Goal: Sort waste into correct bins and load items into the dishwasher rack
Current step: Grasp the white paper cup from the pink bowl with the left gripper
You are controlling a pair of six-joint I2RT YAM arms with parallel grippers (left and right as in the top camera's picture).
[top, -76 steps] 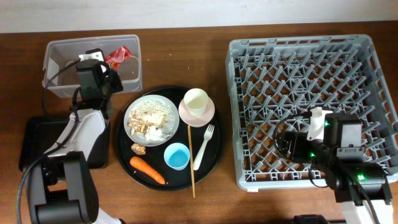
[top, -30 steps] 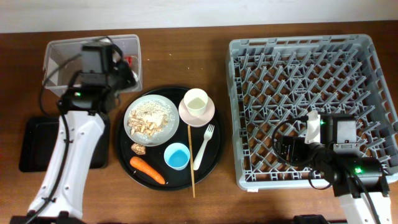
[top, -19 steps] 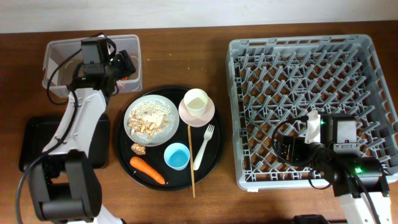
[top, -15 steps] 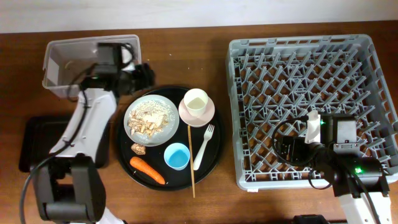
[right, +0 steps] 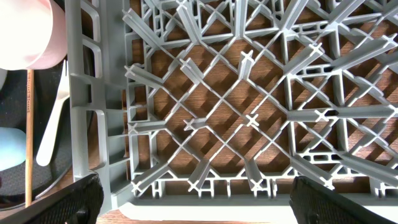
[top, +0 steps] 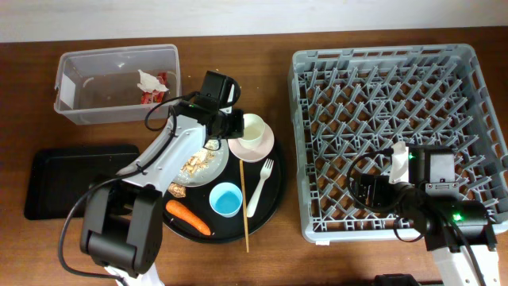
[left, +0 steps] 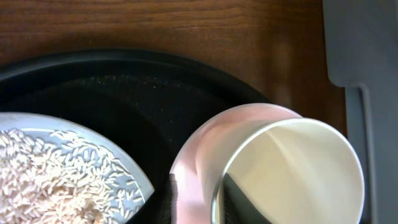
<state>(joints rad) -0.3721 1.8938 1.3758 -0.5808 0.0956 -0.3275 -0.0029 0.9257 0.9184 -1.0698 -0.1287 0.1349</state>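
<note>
My left gripper (top: 236, 125) is closing over the round tray. In the left wrist view its one finger (left: 176, 200) is outside the pinkish bowl (left: 199, 149) and the other inside the cream cup (left: 292, 174) that stands in it. The grey plate (top: 203, 164) with rice (left: 43, 180) is partly under my left arm. The red-and-white wrapper (top: 151, 83) lies in the clear tub (top: 79, 87). The carrot (top: 188, 217), brown lump (top: 175, 190), blue cup (top: 225, 199), fork (top: 260, 188) and chopsticks (top: 244, 208) lie on the tray. My right gripper (right: 211, 205) is open and empty above the rack (top: 476, 71).
The flat black bin tray (top: 55, 187) sits at the front left with nothing in it. The large round black tray (top: 274, 202) holds the dishes between the tub and the rack. My right gripper hovers over the rack's front left corner (right: 93, 155).
My left arm has swung right from the clear tub to the cup and bowl. The wrapper stays in the tub. The right arm has not moved.
</note>
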